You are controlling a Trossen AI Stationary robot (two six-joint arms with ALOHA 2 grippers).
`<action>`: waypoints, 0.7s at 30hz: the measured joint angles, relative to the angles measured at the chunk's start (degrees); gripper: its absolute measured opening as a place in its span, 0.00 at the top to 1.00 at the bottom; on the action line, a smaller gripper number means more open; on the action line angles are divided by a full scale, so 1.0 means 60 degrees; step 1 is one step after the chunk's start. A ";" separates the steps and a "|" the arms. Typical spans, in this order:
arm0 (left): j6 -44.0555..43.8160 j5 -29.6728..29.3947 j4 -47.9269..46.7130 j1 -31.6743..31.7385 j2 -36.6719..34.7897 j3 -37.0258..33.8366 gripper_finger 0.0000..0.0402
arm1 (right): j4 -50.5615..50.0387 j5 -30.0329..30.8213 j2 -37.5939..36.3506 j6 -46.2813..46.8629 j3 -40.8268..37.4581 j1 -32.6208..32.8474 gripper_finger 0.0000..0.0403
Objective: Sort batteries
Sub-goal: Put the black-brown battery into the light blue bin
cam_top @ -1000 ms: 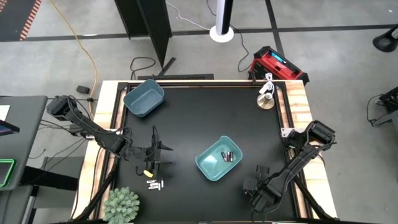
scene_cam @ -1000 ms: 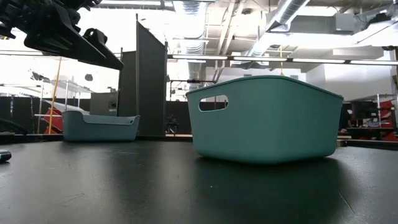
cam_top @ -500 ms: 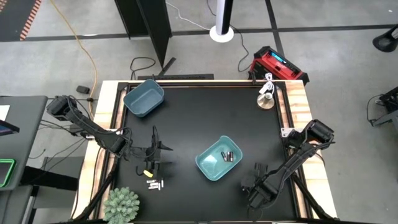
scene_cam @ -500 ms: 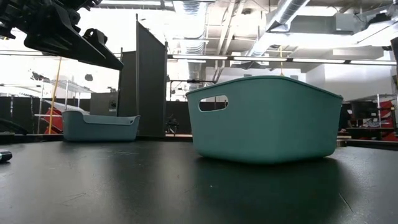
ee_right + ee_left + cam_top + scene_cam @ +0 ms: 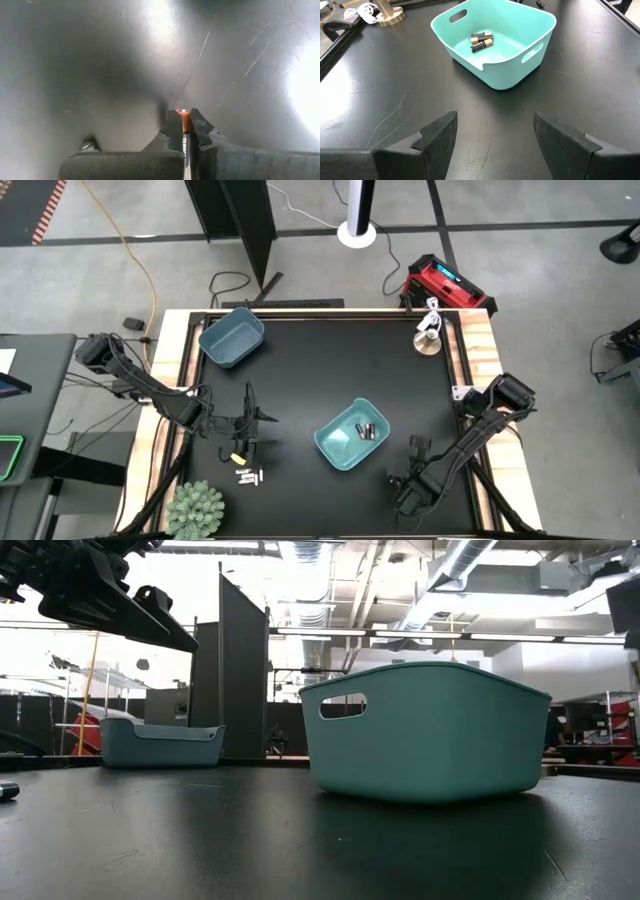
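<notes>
From above, the black table (image 5: 330, 370) carries two blue bins: a darker one (image 5: 231, 337) near the far left corner and a teal bin (image 5: 351, 436) right of centre, with three dark batteries (image 5: 366, 431) lying on its floor. A few white batteries (image 5: 248, 477) lie loose on the table near the front left, just beside a green plant (image 5: 196, 509) at the table's edge. The left gripper (image 5: 243, 442) hangs over the table just behind those white cells, and the right gripper (image 5: 405, 482) sits low near the front right, just beside the teal bin. In the low view the teal bin (image 5: 425, 730) fills the middle, the darker bin (image 5: 160, 742) stands well behind it to the left, and a dark arm (image 5: 95, 585) crosses the upper left corner. The left wrist view shows the left gripper (image 5: 495, 137) with its two fingers (image 5: 437, 140) spread wide and nothing between them, facing the teal bin (image 5: 495, 42) where the three dark batteries (image 5: 481, 41) rest together. The right wrist view shows the right gripper (image 5: 186, 131) clamped on a battery with a copper-coloured tip (image 5: 184, 119), held just above the scratched tabletop (image 5: 100, 75).
</notes>
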 joint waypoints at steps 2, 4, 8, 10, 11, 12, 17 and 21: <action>0.0000 0.0000 0.0000 0.0001 0.0000 0.0000 0.36 | -0.0430 0.0006 -0.0001 -0.0045 0.0236 0.0004 0.99; 0.0000 0.0000 0.0000 0.0004 0.0000 0.0000 0.36 | -0.0733 0.0057 -0.0058 -0.0146 0.0499 0.0007 0.99; 0.0000 0.0000 -0.0011 0.0004 0.0000 0.0000 0.36 | -0.1304 0.0505 -0.0229 -0.0415 0.1201 -0.0062 1.00; -0.0010 0.0000 -0.0018 0.0004 0.0000 0.0000 0.36 | -0.1484 0.1031 -0.0349 -0.0666 0.1655 -0.0135 1.00; -0.0013 0.0000 -0.0018 0.0000 0.0000 0.0000 0.36 | -0.1551 0.1306 -0.0395 -0.0805 0.1882 -0.0189 1.00; -0.0015 0.0002 -0.0018 0.0002 0.0000 0.0000 0.36 | -0.1619 0.1484 -0.0412 -0.0968 0.2087 -0.0261 1.00; -0.0036 0.0004 -0.0025 0.0003 0.0004 0.0000 0.36 | -0.1656 0.1466 -0.0412 -0.1931 0.2521 -0.0737 1.00; -0.0069 0.0004 -0.0034 -0.0004 0.0004 0.0000 0.36 | -0.1581 0.0725 -0.0316 -0.2386 0.2176 -0.0866 0.99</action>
